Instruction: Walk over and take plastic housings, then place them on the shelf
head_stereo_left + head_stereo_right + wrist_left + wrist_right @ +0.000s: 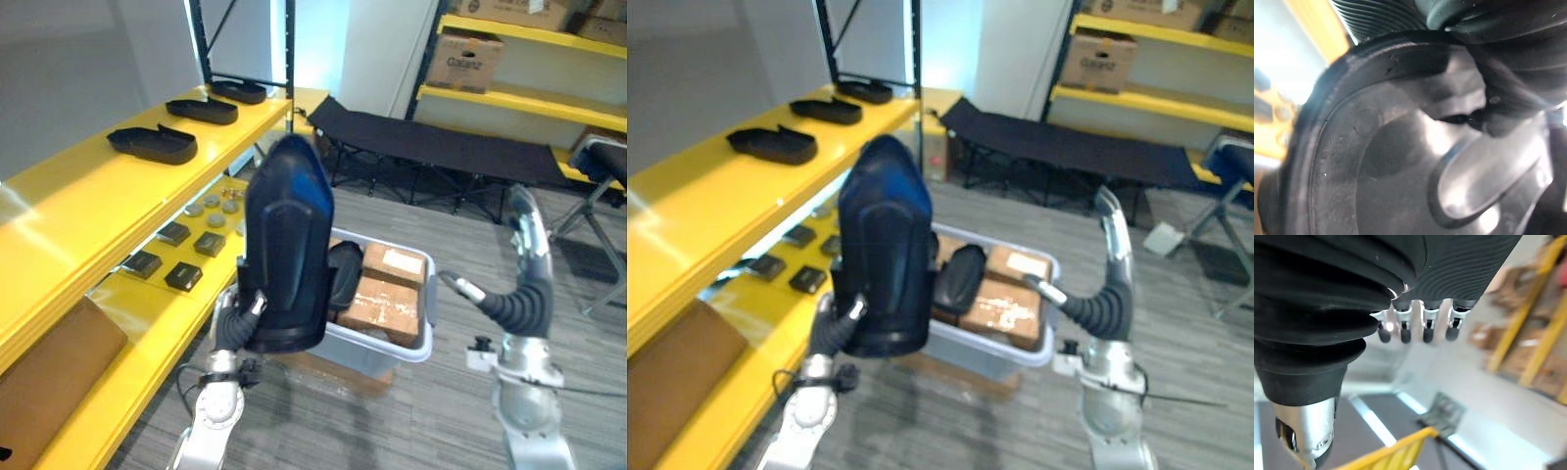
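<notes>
Ok, L hand (238,318): housing (287,255) nr shelf (118,196)

Setting: storeroom or warehouse-type workshop.
Racking: yellow shelves (98,211) on dark steel uprights (290,49); second yellow rack (529,106) across the room.
Stock: cardboard boxes (465,61) on the far rack; black moulded housings (152,144) and small parts (183,276) in rows.
Floor: grey planks (451,411) bearing a grey tote (372,357).

Print on cardboard box (466,59) — "Galanz".

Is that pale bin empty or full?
Partly full: the bin holds two brown boxes and a black housing.
</notes>
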Controlling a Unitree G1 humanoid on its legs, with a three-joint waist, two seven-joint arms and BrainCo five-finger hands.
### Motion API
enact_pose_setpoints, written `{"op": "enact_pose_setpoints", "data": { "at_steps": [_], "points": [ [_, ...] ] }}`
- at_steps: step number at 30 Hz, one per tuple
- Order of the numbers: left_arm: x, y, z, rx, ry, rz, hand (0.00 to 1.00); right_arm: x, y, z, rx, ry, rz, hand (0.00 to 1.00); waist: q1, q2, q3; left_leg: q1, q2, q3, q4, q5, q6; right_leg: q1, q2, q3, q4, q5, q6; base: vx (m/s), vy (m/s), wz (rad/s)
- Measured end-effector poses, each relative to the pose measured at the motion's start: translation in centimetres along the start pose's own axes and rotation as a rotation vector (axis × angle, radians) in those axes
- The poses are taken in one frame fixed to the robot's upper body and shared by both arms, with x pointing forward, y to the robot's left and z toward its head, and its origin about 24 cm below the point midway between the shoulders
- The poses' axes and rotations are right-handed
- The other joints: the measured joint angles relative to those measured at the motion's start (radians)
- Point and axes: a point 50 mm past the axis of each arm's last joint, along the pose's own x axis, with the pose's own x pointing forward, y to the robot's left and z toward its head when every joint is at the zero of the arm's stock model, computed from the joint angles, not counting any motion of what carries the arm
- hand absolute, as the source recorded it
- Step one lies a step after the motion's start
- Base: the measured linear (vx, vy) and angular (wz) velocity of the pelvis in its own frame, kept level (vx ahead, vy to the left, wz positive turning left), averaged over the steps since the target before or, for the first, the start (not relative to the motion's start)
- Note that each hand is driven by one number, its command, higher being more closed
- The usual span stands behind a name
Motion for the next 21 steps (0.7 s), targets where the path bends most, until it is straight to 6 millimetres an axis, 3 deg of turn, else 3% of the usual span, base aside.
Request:
{"op": "enact_pose_setpoints", "data": {
  "at_steps": [2, 4, 6, 9, 12, 16, 18, 21],
  "points": [
    [-0.5, 0.6, -0.3, -0.007, 0.029, 0.042, 1.0, -2.0, -0.5, -2.7, 0.014, 0.173, -0.019, 0.0, 0.0, 0.004, -0.006, 0.001, 0.0, 0.011, 0.004, -0.008, 0.0, -0.004, 0.0, 0.012, 0.0, 0.0, 0.0, 0.03, 0.0, -0.18],
    [-1.1, 1.2, -0.5, -0.023, 0.057, 0.095, 1.0, -5.9, -1.1, -7.1, 0.06, 0.458, -0.081, 0.0, -0.003, 0.01, -0.013, 0.001, 0.0, 0.011, 0.004, -0.012, 0.0, -0.004, 0.0, 0.012, 0.0, -0.001, 0.001, 0.0, 0.0, 0.0],
    [-1.5, 1.8, -0.5, -0.067, 0.083, 0.153, 1.0, -8.6, -1.5, -9.7, 0.043, 0.645, -0.128, 0.0, -0.002, 0.015, -0.013, 0.001, 0.0, 0.011, 0.005, -0.014, 0.0, -0.003, 0.0, 0.012, 0.0, -0.002, 0.003, 0.0, 0.0, 0.0],
    [-1.7, 3.4, -0.6, -0.101, 0.101, 0.271, 1.0, -10.5, -1.0, -11.8, -0.013, 0.786, -0.114, 0.0, 0.004, 0.027, -0.009, -0.001, -0.001, 0.004, 0.006, -0.015, 0.001, 0.007, -0.001, 0.005, 0.0, -0.006, 0.003, -0.02, -0.008, 0.05],
    [-1.6, 4.8, -0.1, -0.119, 0.084, 0.368, 1.0, -9.6, 0.3, -12.0, 0.008, 0.778, -0.093, 0.0, 0.011, 0.033, -0.005, -0.005, -0.01, -0.071, 0.011, -0.016, -0.001, 0.055, -0.009, -0.072, 0.001, -0.025, 0.009, -0.02, -0.021, 0.7],
    [-1.9, 6.3, 0.8, -0.108, 0.045, 0.447, 1.0, -7.1, 3.1, -12.0, 0.061, 0.711, -0.004, 0.0, 0.051, 0.032, -0.005, -0.061, -0.046, -0.233, 0.045, -0.01, 0.001, 0.111, -0.028, -0.235, 0.018, -0.061, 0.02, 0.01, -0.012, 1.26],
    [-2.4, 7.8, 0.6, -0.084, 0.057, 0.534, 1.0, -4.8, 5.3, -11.4, 0.1, 0.636, 0.065, 0.0, 0.094, 0.028, 0.0, -0.074, -0.071, -0.333, 0.039, 0.015, -0.003, 0.148, -0.036, -0.331, 0.026, -0.076, 0.03, 0.06, -0.012, 1.29],
    [-3.8, 9.5, -0.3, -0.061, 0.115, 0.633, 1.0, -2.8, 7.6, -10.3, 0.151, 0.559, 0.139, 0.0, 0.154, 0.014, 0.004, -0.074, -0.092, -0.402, 0.041, 0.017, -0.004, 0.183, -0.044, -0.402, 0.045, -0.105, 0.037, 0.07, -0.026, 0.83]
  ]
}}
